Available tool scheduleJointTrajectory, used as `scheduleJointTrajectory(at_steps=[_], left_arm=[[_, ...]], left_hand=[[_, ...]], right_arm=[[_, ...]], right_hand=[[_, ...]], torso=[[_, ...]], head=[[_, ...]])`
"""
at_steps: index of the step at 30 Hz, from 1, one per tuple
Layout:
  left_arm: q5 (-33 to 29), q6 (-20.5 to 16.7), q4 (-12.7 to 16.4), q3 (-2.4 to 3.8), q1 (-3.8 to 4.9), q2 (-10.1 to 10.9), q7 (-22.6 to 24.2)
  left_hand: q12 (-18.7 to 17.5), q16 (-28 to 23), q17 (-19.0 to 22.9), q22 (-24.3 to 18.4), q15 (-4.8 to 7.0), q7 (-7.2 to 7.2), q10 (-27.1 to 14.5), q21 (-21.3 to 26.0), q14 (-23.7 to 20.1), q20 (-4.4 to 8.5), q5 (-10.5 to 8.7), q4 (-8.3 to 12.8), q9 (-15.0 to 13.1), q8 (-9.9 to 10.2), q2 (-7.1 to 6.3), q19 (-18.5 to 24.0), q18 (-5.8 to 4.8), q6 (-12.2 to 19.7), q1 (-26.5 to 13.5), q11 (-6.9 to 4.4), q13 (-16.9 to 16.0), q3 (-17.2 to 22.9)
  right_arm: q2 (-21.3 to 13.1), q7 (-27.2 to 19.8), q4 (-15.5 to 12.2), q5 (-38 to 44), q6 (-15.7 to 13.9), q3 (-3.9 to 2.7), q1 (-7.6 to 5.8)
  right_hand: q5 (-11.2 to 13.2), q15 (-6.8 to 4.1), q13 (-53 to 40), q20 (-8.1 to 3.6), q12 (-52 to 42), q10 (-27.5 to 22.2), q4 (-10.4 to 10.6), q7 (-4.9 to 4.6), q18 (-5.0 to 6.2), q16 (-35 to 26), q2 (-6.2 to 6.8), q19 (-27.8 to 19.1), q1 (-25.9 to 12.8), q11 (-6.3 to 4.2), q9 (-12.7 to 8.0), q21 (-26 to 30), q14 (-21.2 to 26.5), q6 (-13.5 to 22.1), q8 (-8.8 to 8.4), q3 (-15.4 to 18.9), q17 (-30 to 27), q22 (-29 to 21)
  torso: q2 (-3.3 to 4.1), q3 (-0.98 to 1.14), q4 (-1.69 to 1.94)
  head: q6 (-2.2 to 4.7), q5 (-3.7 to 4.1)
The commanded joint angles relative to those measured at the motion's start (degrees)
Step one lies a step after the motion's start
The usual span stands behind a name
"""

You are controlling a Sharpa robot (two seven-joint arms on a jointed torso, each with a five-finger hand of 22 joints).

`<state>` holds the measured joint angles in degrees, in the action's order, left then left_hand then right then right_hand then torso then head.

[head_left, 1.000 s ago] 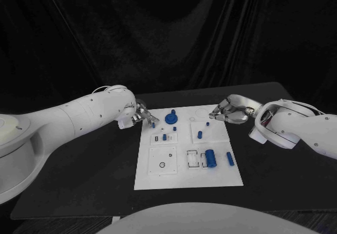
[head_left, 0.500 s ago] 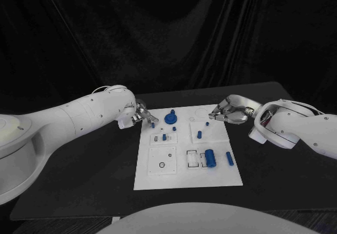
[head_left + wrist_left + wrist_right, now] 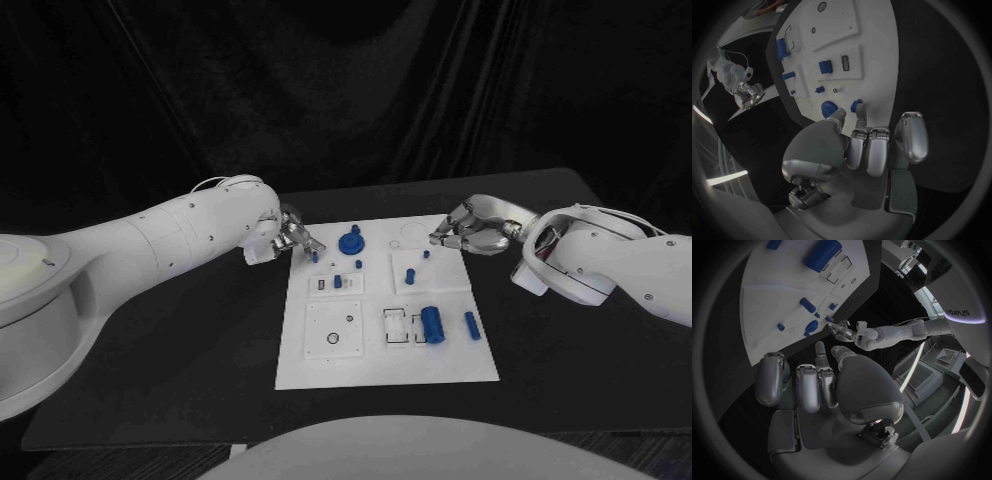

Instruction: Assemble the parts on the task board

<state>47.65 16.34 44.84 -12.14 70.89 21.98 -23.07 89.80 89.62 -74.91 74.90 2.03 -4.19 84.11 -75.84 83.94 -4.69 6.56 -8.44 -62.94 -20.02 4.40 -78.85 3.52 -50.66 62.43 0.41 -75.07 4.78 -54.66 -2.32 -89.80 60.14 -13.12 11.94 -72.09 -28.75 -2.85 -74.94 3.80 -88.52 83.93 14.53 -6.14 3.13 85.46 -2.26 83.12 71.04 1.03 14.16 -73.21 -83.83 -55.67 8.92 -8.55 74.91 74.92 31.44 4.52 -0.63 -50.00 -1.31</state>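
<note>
The white task board (image 3: pixel 387 360) lies in the middle of the black table. My left hand (image 3: pixel 296 240) is at its upper left edge, fingers curled, their tips just above a small blue peg (image 3: pixel 315 256) (image 3: pixel 856 105) that stands upright at the board's rim. Beside it stands a round blue knob (image 3: pixel 351 241) (image 3: pixel 828 109). My right hand (image 3: pixel 469 232) hovers at the board's upper right corner with its fingers (image 3: pixel 807 385) curled in and nothing seen in them. A thick blue cylinder (image 3: pixel 431 325) (image 3: pixel 821 252), a slim blue bar (image 3: pixel 472 323) and a blue pin (image 3: pixel 408 276) sit on the board.
A small blue piece sits in the block left of centre. A square plate with a round hole (image 3: pixel 333 338) takes up the board's lower left. Bare black table (image 3: pixel 577 380) lies on both sides of the board and in front of it.
</note>
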Motion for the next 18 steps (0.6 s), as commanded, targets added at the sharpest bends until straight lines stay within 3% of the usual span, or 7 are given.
scheduleJointTrajectory(at_steps=[1, 18], left_arm=[[0.13, 1.08, -0.21, 0.05, -0.19, -0.25, 0.65], [0.13, 1.44, -0.83, 0.05, -0.71, -0.67, 0.44]], left_hand=[[0.20, 0.38, -15.09, 10.11, -0.39, -0.10, 5.89, 0.29, 6.06, -0.05, 0.41, 0.34, 0.12, 0.39, -0.04, 0.61, 0.21, 0.38, 0.91, 0.35, -14.93, 0.12], [0.20, 0.38, -15.09, 10.06, -0.43, -0.09, 5.89, 0.50, 6.06, -0.12, 1.24, 1.17, 0.34, 0.94, 0.12, 0.79, 0.26, 0.53, 2.19, 0.35, -14.93, 0.72]], right_arm=[[-0.04, 0.98, -0.13, 0.02, 0.34, -0.05, 0.14], [-0.06, 1.04, -0.16, 0.02, 0.47, -0.05, 0.14]], right_hand=[[-0.41, 0.29, -11.52, -0.12, 0.31, 3.93, -0.45, 0.12, 0.72, -0.16, 0.07, -0.34, 0.68, 0.36, 0.06, 0.26, -4.62, 0.30, -0.28, -0.01, 7.51, 9.90], [-0.63, 0.28, -11.55, -0.13, 0.29, 3.95, -0.57, 0.11, 0.73, -0.20, 0.09, -0.36, 0.77, 0.36, 0.07, 0.34, -4.61, 0.29, -0.29, -0.07, 7.45, 9.88]], torso=[[0.01, -0.01, 0.01], [0.00, -0.01, 0.00]], head=[[0.00, 0.02], [0.00, 0.01]])
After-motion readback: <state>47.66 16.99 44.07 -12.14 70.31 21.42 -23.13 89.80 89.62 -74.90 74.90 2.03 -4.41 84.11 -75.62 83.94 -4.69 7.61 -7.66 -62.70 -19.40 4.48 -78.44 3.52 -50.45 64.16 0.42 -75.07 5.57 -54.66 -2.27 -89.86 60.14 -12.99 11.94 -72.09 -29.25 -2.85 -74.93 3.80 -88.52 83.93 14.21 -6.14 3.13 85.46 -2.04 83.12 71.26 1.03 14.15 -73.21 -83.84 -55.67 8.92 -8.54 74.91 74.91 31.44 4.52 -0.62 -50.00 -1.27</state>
